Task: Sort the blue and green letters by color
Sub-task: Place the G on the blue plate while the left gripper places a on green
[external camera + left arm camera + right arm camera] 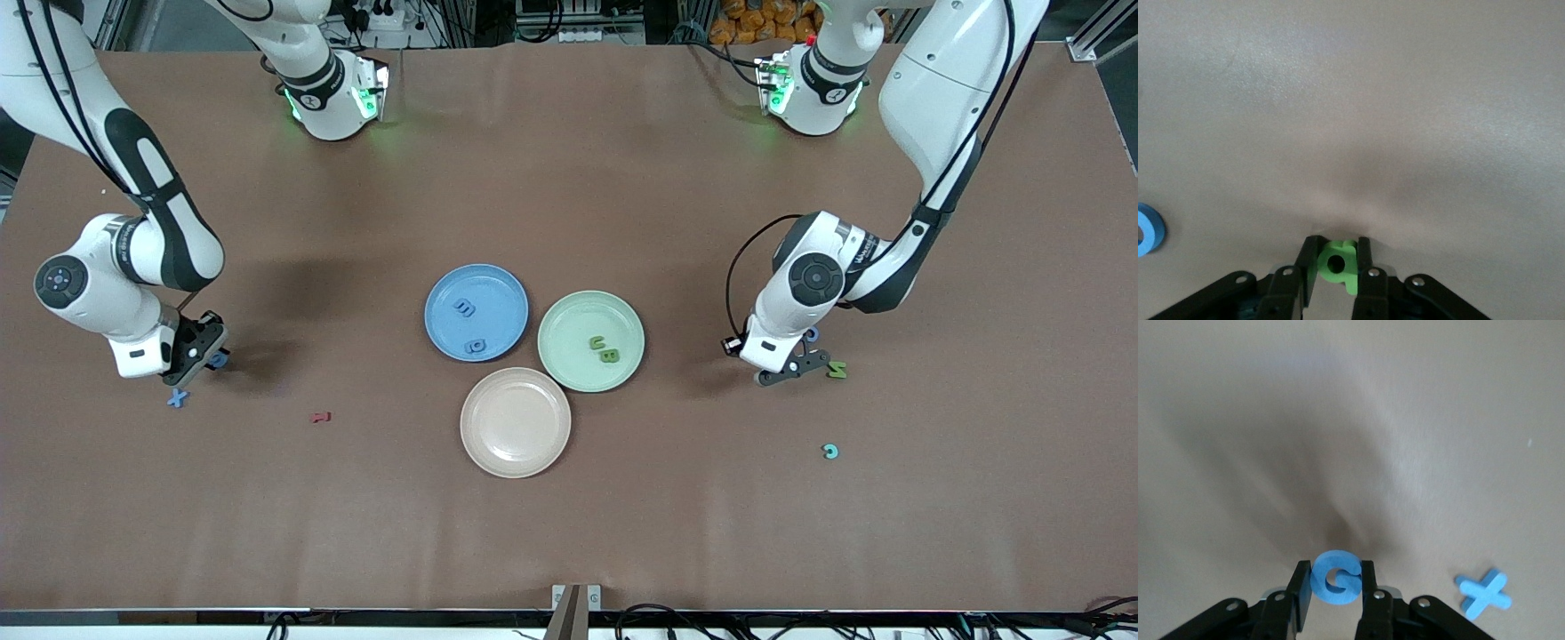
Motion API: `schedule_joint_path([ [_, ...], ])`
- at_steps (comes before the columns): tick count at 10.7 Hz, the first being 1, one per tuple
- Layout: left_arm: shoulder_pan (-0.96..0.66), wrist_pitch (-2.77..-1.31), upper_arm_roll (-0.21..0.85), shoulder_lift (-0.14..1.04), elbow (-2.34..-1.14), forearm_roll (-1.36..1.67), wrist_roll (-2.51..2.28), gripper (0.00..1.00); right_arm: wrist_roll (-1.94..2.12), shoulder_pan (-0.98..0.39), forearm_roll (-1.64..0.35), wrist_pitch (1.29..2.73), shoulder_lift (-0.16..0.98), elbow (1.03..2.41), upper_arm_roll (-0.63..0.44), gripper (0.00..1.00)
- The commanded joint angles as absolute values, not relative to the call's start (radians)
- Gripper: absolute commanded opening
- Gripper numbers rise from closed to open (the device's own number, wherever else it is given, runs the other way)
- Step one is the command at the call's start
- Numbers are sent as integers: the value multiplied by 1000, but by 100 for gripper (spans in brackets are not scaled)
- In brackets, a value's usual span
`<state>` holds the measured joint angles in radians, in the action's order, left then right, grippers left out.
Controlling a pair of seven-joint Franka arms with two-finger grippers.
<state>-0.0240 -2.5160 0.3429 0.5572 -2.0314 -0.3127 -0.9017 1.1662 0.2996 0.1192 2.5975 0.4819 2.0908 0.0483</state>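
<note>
Left end effector grasping a green letter near the green plate, right end effector grasping a blue G beside the blue X

I'm reading a G on the blue letter and an X on the blue cross letter at its three o'clock.

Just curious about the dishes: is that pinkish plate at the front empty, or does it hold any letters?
Empty. The pink plate shows only bare surface, with no letters on it.
</note>
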Motion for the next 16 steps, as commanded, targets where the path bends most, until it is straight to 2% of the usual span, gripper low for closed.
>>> schedule_joint_path([
  [1, -15, -2528, 356, 528, -2063, -318, -928, 0, 1097, 233, 123, 2482, 492, 2007, 55, 0],
  [3, -18, -2528, 382, 520, -2046, -318, -936, 0, 1001, 172, 123, 2461, 489, 2003, 57, 0],
  [6, -29, -2523, 429, 520, -1965, -318, -954, 0, 801, 112, 111, 2344, 471, 1991, 113, 0],
  [8, -52, -2520, 471, 538, -1909, -319, -1003, 0, 621, 106, 110, 2230, 456, 1953, 199, 0],
  [10, -154, -2520, 472, 583, -1855, -318, -1066, 0, 434, 106, 110, 2091, 433, 1912, 297, 0],
  [13, -273, -2520, 465, 685, -1718, -328, -1195, 0, 139, 106, 110, 2030, 428, 1891, 452, 0],
  [14, -302, -2520, 456, 702, -1695, -330, -1221, 20, 29, 104, 110, 2029, 429, 1891, 498, 0],
  [15, -316, -2520, 425, 698, -1695, -334, -1224, 84, -74, 92, 110, 2029, 433, 1891, 535, 0],
  [16, -318, -2520, 419, 693, -1697, -348, -1220, 100, -148, 63, 110, 2029, 436, 1891, 540, 0],
])
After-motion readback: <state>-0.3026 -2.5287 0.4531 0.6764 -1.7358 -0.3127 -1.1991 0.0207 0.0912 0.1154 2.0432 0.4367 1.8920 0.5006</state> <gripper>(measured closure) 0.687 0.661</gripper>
